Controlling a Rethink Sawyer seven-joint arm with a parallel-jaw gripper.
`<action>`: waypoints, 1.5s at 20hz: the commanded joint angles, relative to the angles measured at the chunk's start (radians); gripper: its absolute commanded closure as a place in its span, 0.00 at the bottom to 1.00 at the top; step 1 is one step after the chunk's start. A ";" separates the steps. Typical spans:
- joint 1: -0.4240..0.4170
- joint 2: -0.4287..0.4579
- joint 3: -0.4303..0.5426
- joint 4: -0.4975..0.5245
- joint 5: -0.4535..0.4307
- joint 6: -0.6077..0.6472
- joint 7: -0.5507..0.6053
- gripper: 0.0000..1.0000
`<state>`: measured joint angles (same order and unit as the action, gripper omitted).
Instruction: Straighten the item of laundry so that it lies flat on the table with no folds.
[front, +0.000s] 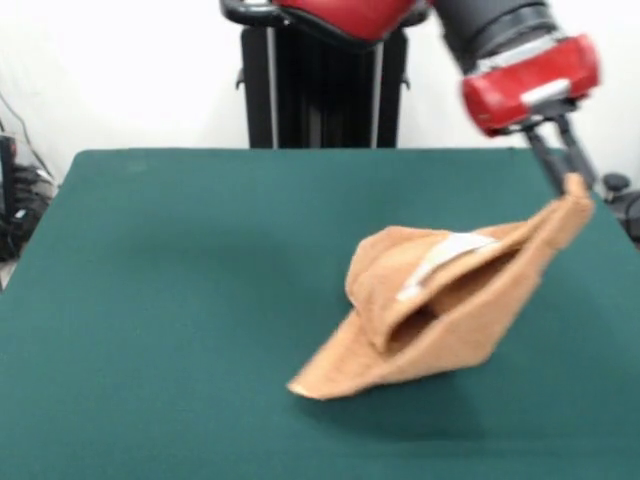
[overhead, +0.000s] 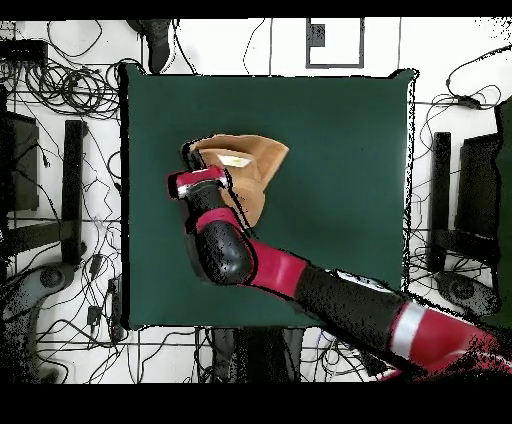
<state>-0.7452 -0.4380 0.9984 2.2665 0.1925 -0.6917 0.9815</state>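
Observation:
The orange-tan towel (front: 440, 300) is folded over itself, with a pale woven band showing in the fold. One corner is lifted up to the right while its lower left corner rests on the green table (front: 180, 300). My gripper (front: 572, 182) is shut on the raised corner, above the table's right side. In the overhead view the towel (overhead: 250, 165) lies in the table's (overhead: 340, 180) upper left part, and the gripper (overhead: 190, 155) is at the towel's left edge, with the arm covering part of the cloth.
The robot's black pedestal (front: 320, 90) stands behind the table's far edge. Cables and black stands (overhead: 70, 190) surround the table on the floor in the overhead view. A cable bundle (front: 15, 210) lies off the table's left edge.

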 joint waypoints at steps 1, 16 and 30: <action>0.151 0.010 0.001 -0.068 0.041 -0.125 0.417 1.00; 0.353 -0.139 -0.038 0.006 0.285 -0.270 0.650 1.00; 0.335 -0.353 -0.062 0.214 0.358 -0.132 0.868 1.00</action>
<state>-0.3456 -0.7575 0.9985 2.4003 0.6160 -0.9039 1.5256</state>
